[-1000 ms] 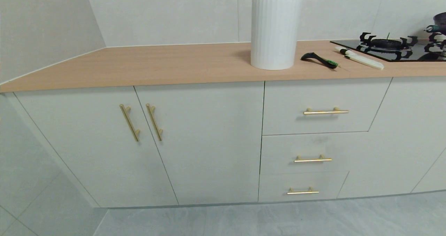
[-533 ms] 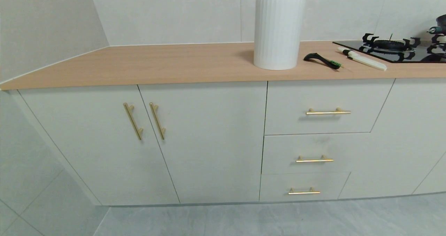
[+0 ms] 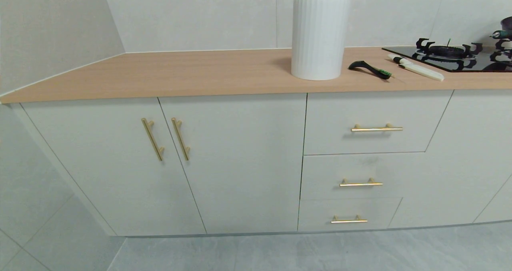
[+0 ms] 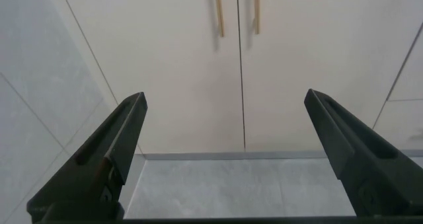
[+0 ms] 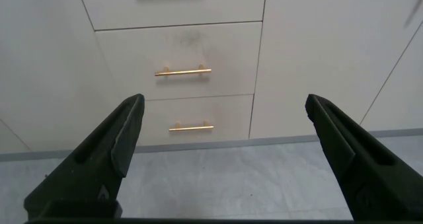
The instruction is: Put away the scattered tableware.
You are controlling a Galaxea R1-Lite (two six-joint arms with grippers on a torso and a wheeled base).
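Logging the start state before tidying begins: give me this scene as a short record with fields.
Counter: white ribbed container upright; black-and-green utensil and white utensil lying beside it
Hob: counter's right end
Drawers: three, shut
Cabinet doors: two, shut
Left tool: open, empty, facing the doors
Right tool: open, empty, facing the drawers

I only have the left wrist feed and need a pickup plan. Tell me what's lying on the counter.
Observer: A black-handled utensil and a long white utensil lie on the counter, next to a tall white ribbed container.
Operator: Say which one is nearer the container.
Observer: The black-handled utensil. The white one lies beyond it, at the edge of the hob.
Operator: Report the right tool.
Observer: The right tool is open and empty, low in front of the drawers.
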